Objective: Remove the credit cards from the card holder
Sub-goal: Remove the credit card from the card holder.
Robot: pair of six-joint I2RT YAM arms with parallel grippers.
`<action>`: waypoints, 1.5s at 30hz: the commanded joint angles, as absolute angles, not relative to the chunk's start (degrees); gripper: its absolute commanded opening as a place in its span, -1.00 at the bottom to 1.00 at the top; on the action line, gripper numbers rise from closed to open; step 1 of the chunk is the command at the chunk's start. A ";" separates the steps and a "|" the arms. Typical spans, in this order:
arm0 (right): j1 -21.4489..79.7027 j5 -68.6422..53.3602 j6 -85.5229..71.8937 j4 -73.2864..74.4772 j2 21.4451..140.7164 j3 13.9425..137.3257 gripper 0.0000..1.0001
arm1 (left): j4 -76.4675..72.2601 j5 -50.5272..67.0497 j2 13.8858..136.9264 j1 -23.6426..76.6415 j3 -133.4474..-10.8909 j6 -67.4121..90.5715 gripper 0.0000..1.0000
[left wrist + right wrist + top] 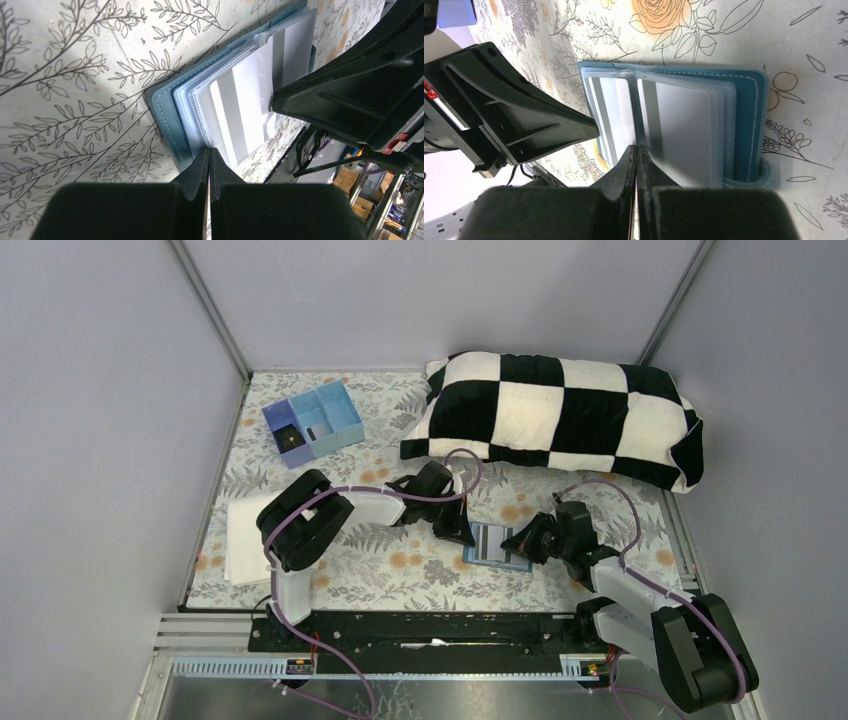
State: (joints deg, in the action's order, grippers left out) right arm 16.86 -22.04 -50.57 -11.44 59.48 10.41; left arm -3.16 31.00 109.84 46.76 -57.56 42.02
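The light-blue card holder [495,546] lies open on the floral cloth between my two grippers. Its blue cover [167,115] carries clear plastic sleeves with pale cards [245,115] in them, each with a grey stripe. My left gripper [209,150] is shut, its tips against the sleeves at the holder's edge; in the top view it [465,533] is at the holder's left side. My right gripper [635,147] is shut, its tips at the middle fold between the two card-filled sleeves [684,135]; in the top view it [522,543] is at the right side. I see nothing clearly held in either.
A black-and-white checked pillow [560,415] lies at the back right. A blue-and-purple compartment tray [312,425] stands at the back left. A folded white cloth [245,535] lies left of the left arm. Grey walls close in three sides.
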 commanded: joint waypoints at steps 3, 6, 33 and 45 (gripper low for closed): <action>17.14 -20.21 -48.75 -8.71 57.28 10.73 -1.00 | -0.83 27.63 107.70 45.88 -55.20 40.14 -1.00; 17.13 -19.91 -48.45 -7.15 56.07 10.67 -1.00 | -0.12 27.22 107.63 45.79 -55.45 39.73 -1.00; 17.14 -14.20 -46.24 4.17 44.14 10.11 -1.00 | 5.84 26.13 104.72 45.26 -57.91 33.58 -1.00; 17.14 -12.79 -45.35 8.21 38.87 10.74 -1.00 | 2.00 31.21 98.82 47.38 -59.66 33.94 -0.90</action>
State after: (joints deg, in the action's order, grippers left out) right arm 16.86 -15.18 -46.50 5.41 40.10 8.84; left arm 4.10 29.08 100.22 45.80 -56.97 35.09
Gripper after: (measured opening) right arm 0.014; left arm 0.045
